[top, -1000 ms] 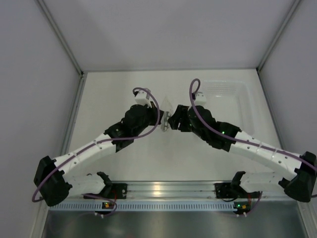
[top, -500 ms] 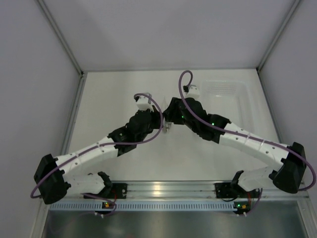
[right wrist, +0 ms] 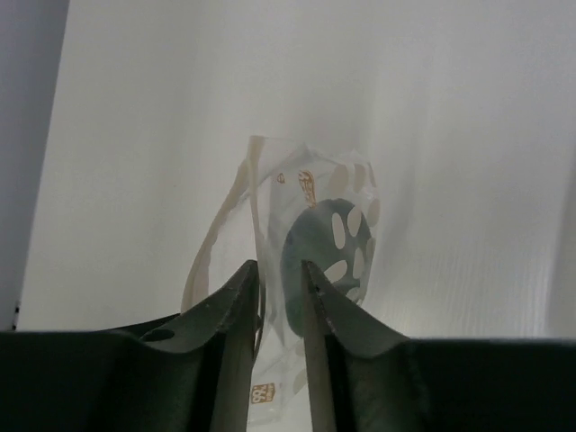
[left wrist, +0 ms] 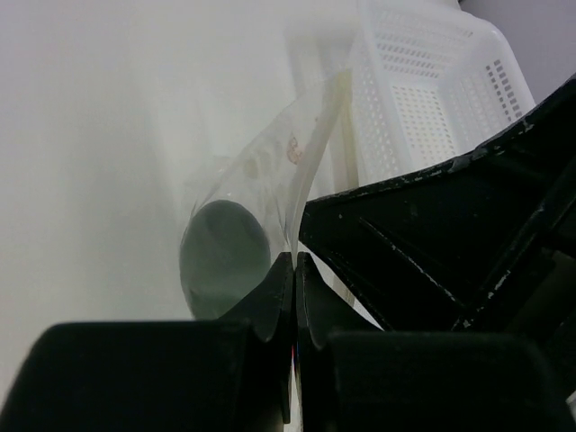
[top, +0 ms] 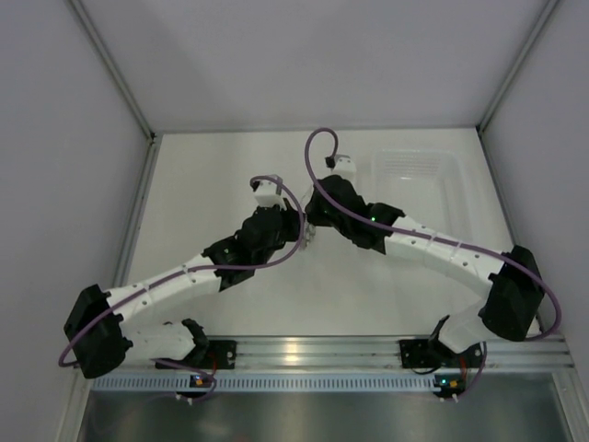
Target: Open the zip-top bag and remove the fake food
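1 zip-top bag (right wrist: 270, 202), clear, crinkly, dotted with white spots. Stands upright over the middle of the table (top: 202, 184), between the 2 wrists, left of the clear tray (top: 451, 161) and apart from it. Carries the fake food (right wrist: 308, 256) low inside, a dark green oval pressing against the film.

Looks feather-light and limp: likely to fold, twist or slide out of a shallow pinch, being slick plastic. Probably tears only under a hard yank, so calls for a steady peel rather than a snatch. Best taken at the opening lips, 1 flap per side, close to the zip seam, never across the bulge of the food.

Clamped at 1 edge by the left gripper (left wrist: 295, 270), fingers pressed tight together on the film. Straddled at the other edge by the right gripper (right wrist: 277, 270), jaws narrow with a strip of film between them; cannot tell whether pinching yet. Needs both holds firm, then a pull apart to split the seal.
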Controlling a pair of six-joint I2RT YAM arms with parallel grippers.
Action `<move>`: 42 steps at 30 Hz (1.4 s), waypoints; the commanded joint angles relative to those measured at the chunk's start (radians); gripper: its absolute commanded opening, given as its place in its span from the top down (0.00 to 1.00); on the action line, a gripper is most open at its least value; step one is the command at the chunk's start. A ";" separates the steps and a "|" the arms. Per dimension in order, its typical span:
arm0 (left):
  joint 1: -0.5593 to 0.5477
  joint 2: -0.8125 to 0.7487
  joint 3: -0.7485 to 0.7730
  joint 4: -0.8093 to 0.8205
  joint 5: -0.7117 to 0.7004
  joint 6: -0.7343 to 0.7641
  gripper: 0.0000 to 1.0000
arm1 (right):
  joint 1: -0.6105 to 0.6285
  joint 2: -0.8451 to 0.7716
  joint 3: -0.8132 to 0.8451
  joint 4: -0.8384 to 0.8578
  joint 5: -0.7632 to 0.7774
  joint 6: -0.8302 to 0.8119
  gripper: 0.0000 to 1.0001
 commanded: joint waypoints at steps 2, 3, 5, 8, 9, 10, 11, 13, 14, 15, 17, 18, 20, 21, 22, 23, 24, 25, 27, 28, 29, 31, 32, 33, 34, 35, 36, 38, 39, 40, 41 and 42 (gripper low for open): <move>-0.002 0.002 -0.016 0.092 -0.067 -0.015 1.00 | -0.016 0.024 0.033 -0.001 -0.020 -0.036 0.95; -0.002 -0.001 -0.021 0.092 -0.084 -0.020 1.00 | -0.021 0.021 0.021 -0.005 -0.021 -0.040 1.00; -0.001 -0.002 -0.031 0.072 -0.150 -0.044 1.00 | -0.041 0.002 -0.031 -0.003 -0.025 -0.047 1.00; 0.008 -0.010 -0.050 0.008 -0.254 -0.113 1.00 | -0.076 -0.039 -0.125 0.006 -0.044 -0.065 1.00; 0.019 -0.013 -0.056 -0.004 -0.280 -0.130 1.00 | -0.085 -0.048 -0.145 0.006 -0.058 -0.076 1.00; 0.022 -0.021 -0.062 -0.015 -0.305 -0.155 1.00 | -0.110 -0.065 -0.166 0.005 -0.069 -0.082 1.00; 0.025 -0.022 -0.070 -0.034 -0.329 -0.173 1.00 | -0.124 -0.071 -0.208 0.003 -0.084 -0.091 1.00; 0.030 -0.036 -0.081 -0.081 -0.412 -0.215 1.00 | -0.162 -0.093 -0.246 0.002 -0.115 -0.108 1.00; 0.031 -0.041 -0.090 -0.092 -0.441 -0.233 1.00 | -0.173 -0.099 -0.284 0.003 -0.114 -0.117 1.00; 0.033 -0.047 -0.106 -0.095 -0.475 -0.241 1.00 | -0.180 -0.102 -0.300 -0.001 -0.115 -0.122 1.00; 0.033 -0.061 -0.123 -0.095 -0.497 -0.262 1.00 | -0.207 -0.116 -0.340 0.002 -0.115 -0.126 1.00; 0.034 -0.064 -0.133 -0.094 -0.503 -0.265 1.00 | -0.214 -0.119 -0.352 0.009 -0.117 -0.128 1.00; 0.035 -0.061 -0.133 -0.095 -0.497 -0.270 1.00 | -0.222 -0.121 -0.371 0.008 -0.117 -0.134 1.00; 0.035 -0.056 -0.127 -0.094 -0.482 -0.272 1.00 | -0.228 -0.116 -0.374 0.008 -0.132 -0.137 1.00; 0.035 -0.053 -0.119 -0.090 -0.439 -0.269 1.00 | -0.230 -0.114 -0.374 0.024 -0.150 -0.142 1.00; 0.035 -0.053 -0.111 -0.087 -0.408 -0.269 1.00 | -0.230 -0.116 -0.371 0.028 -0.166 -0.152 1.00; 0.033 -0.045 -0.108 -0.081 -0.380 -0.275 1.00 | -0.230 -0.116 -0.368 0.029 -0.188 -0.154 1.00; 0.031 -0.042 -0.107 -0.057 -0.327 -0.285 1.00 | -0.230 -0.113 -0.362 0.029 -0.201 -0.157 0.99; 0.021 -0.016 -0.104 -0.057 -0.307 -0.301 1.00 | -0.228 -0.113 -0.334 0.006 -0.218 -0.168 0.94; 0.015 -0.009 -0.098 -0.057 -0.310 -0.316 1.00 | -0.228 -0.117 -0.325 0.002 -0.224 -0.169 0.93; 0.008 -0.005 -0.100 -0.058 -0.316 -0.330 1.00 | -0.228 -0.124 -0.316 -0.003 -0.230 -0.177 0.93; -0.001 0.002 -0.114 -0.057 -0.319 -0.382 1.00 | -0.228 -0.136 -0.302 -0.018 -0.232 -0.185 0.89; -0.001 0.005 -0.123 -0.057 -0.325 -0.390 1.00 | -0.227 -0.136 -0.282 -0.046 -0.219 -0.198 0.87; -0.001 0.010 -0.128 -0.055 -0.328 -0.400 1.00 | -0.228 -0.133 -0.273 -0.060 -0.216 -0.206 0.85; -0.001 0.018 -0.130 -0.057 -0.331 -0.416 1.00 | -0.228 -0.128 -0.260 -0.078 -0.215 -0.214 0.83; -0.001 0.024 -0.139 -0.055 -0.331 -0.422 1.00 | -0.228 -0.125 -0.237 -0.090 -0.215 -0.230 0.80; -0.001 0.027 -0.137 -0.057 -0.328 -0.426 1.00 | -0.227 -0.121 -0.227 -0.115 -0.225 -0.237 0.80; -0.001 0.044 -0.142 -0.057 -0.320 -0.436 1.00 | -0.222 -0.111 -0.201 -0.124 -0.235 -0.252 0.78; -0.001 0.047 -0.150 -0.057 -0.316 -0.452 1.00 | -0.211 -0.108 -0.190 -0.133 -0.238 -0.257 0.76; -0.001 0.048 -0.156 -0.057 -0.311 -0.460 1.00 | -0.207 -0.098 -0.181 -0.150 -0.239 -0.263 0.77; 0.001 0.051 -0.162 -0.026 -0.308 -0.463 1.00 | -0.199 -0.094 -0.162 -0.156 -0.223 -0.266 0.77; -0.001 0.048 -0.182 0.003 -0.287 -0.465 1.00 | -0.184 -0.091 -0.156 -0.159 -0.221 -0.270 0.76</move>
